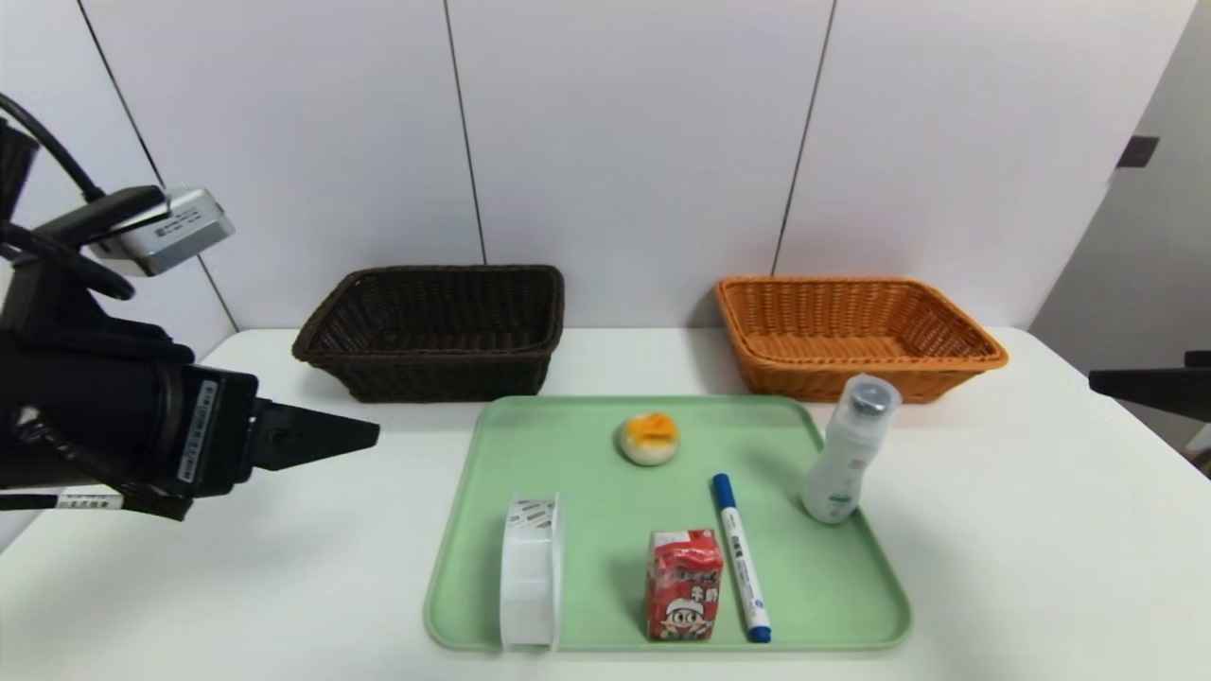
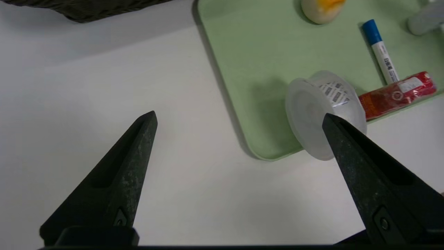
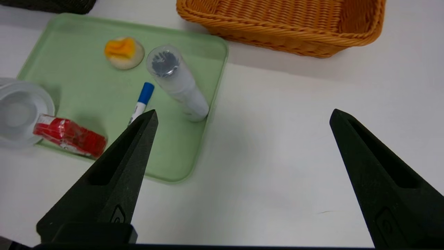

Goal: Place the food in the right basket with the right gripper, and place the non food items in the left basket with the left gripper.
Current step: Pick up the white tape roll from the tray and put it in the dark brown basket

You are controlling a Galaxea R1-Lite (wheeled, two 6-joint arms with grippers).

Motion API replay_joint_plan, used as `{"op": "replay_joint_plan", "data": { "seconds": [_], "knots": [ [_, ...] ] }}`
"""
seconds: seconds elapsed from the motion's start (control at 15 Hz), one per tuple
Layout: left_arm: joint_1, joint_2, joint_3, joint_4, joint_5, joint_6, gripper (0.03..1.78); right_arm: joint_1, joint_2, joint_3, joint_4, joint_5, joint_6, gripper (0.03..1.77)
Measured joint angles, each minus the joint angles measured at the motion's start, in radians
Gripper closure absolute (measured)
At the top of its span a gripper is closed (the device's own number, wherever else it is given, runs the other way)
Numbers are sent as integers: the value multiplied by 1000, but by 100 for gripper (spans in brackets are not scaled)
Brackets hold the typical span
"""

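Everything here sits around the green tray on the white table. On the tray, toward its near edge, stands the red drink carton with a cartoon face, and just beside it the marker lies with its blue cap pointing toward the tray's far side. The white roll stands on its edge at the tray's near left corner. The pale bun, orange on top, rests near the middle of the tray's far side, and the white bottle stands upright by the tray's right edge. Beyond the tray, to its far left, is the dark brown basket; the orange basket is beyond it to the far right. The left gripper hovers to the left of the tray, fingers wide apart and holding nothing. The right gripper is to the right of the tray, its fingers also spread wide with nothing between them; the head view catches only a dark tip of it, it seems.
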Motion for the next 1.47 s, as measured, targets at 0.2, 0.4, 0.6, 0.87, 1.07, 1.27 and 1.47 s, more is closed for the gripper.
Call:
{"op": "replay_joint_plan", "data": {
  "seconds": [0.2, 0.4, 0.6, 0.87, 1.07, 1.27, 1.47],
  "knots": [
    [-89, 60, -34, 2, 6, -79, 12, 0, 11, -4, -1, 19, 2, 9],
    [-160, 130, -68, 3, 42, -136, 12, 0, 14, -5, -3, 19, 7, 9],
    [-253, 203, -98, 18, 137, -196, 12, -1, 16, 2, -4, 18, 10, 9],
    [-364, 303, -248, 120, 163, -371, 12, -9, 21, 31, -7, 18, 11, 9],
    [-396, 375, -311, 168, 179, -415, 12, -12, 25, 53, -9, 18, 14, 9],
    [-402, 436, -324, 177, 226, -452, 12, -12, 26, 64, -11, 18, 36, 9],
    [-403, 479, -336, 229, 242, -499, 12, -13, 26, 69, -12, 20, 38, 9]
  ]
}}
